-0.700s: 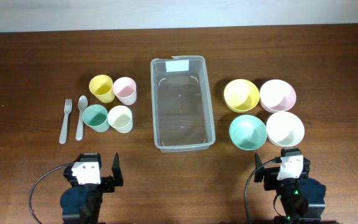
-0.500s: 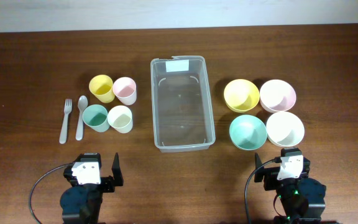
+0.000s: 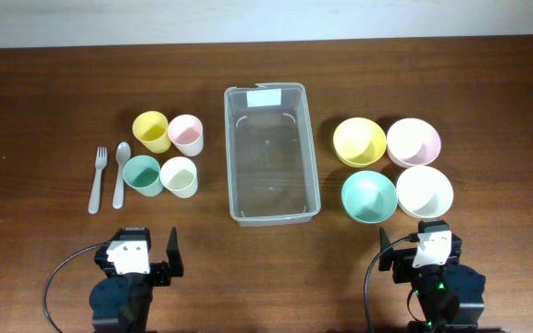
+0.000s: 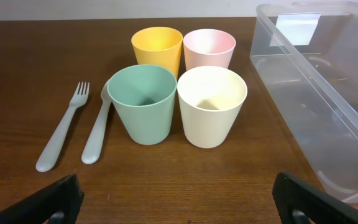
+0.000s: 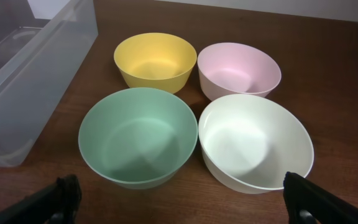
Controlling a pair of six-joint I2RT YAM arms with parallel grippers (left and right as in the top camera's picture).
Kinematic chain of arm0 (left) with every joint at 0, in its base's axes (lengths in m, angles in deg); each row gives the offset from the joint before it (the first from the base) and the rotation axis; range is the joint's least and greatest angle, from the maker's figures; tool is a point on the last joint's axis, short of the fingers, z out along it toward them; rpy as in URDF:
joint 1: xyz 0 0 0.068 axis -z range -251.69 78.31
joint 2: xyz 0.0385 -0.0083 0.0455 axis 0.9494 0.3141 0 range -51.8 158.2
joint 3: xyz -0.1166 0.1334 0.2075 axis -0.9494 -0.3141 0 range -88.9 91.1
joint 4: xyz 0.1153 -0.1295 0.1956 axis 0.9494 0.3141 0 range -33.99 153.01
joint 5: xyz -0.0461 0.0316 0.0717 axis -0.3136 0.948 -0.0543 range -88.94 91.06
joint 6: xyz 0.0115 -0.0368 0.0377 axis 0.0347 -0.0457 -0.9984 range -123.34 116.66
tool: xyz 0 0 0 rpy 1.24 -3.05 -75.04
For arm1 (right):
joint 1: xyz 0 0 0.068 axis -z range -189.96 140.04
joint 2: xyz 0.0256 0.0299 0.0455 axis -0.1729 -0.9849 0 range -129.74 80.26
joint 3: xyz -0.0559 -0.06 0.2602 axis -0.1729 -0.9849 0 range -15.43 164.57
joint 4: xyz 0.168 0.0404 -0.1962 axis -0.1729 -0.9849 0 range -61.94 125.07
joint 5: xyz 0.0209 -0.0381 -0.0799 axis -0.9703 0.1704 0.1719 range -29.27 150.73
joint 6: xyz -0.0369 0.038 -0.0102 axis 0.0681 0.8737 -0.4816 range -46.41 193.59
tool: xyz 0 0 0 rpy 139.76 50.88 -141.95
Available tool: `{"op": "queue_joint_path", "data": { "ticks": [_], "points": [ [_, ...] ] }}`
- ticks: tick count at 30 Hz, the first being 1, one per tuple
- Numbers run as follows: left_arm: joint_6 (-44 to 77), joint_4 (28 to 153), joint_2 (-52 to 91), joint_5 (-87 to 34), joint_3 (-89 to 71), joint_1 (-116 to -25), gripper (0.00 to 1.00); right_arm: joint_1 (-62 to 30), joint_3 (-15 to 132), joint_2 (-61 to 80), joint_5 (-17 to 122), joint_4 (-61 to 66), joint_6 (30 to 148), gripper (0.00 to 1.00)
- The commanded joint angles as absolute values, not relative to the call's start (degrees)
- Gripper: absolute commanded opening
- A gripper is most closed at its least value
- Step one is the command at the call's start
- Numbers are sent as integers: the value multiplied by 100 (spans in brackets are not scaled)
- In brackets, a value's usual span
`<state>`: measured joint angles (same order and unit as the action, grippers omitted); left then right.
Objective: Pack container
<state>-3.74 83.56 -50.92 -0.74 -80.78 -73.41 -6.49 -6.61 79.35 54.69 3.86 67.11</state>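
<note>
Your table was dark brown wood with a plain grain, and a pale wall ran along its far edge. At the near left, your left gripper sat low over the wood, jaws spread wide and holding nothing. Beyond it, furthest left, a grey fork and a grey spoon lay side by side, handles toward you. Right of them, four cups stood upright, packed close in a square: the yellow cup far left, the pink cup far right, the green cup near left, the cream cup near right. The container stood in the middle of the table, clear and empty, its long sides running near to far, its white label at the far short end, apart from the cups and the bowls. To its right, four bowls sat close together: the yellow bowl and pink bowl far, the green bowl and cream bowl near. At the near right, your right gripper was likewise wide apart and empty.
</note>
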Motion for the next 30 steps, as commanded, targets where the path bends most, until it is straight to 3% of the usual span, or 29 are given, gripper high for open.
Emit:
{"op": "queue_joint_path", "data": {
  "ticks": [1, 10, 17, 26, 30],
  "points": [
    [-420, 8321, -5151, -174, -8111, -7319, 100, -612, -696, 7986, 5541, 400, 6676, 99],
    [-420, 8321, -5151, -174, -8111, -7319, 100, -612, -609, 7986, 4798, 738, 7207, 99],
    [-420, 8321, -5151, -174, -8111, -7319, 100, -612, 351, 7686, 4743, 911, 7566, 99],
    [-420, 8321, -5151, -174, -8111, -7319, 100, -612, 3000, 4563, 4820, 395, 7557, 99],
    [-420, 8321, -5151, -174, -8111, -7319, 100, -612, 4755, 2532, 5331, -604, 7548, 99]
  ]
}}
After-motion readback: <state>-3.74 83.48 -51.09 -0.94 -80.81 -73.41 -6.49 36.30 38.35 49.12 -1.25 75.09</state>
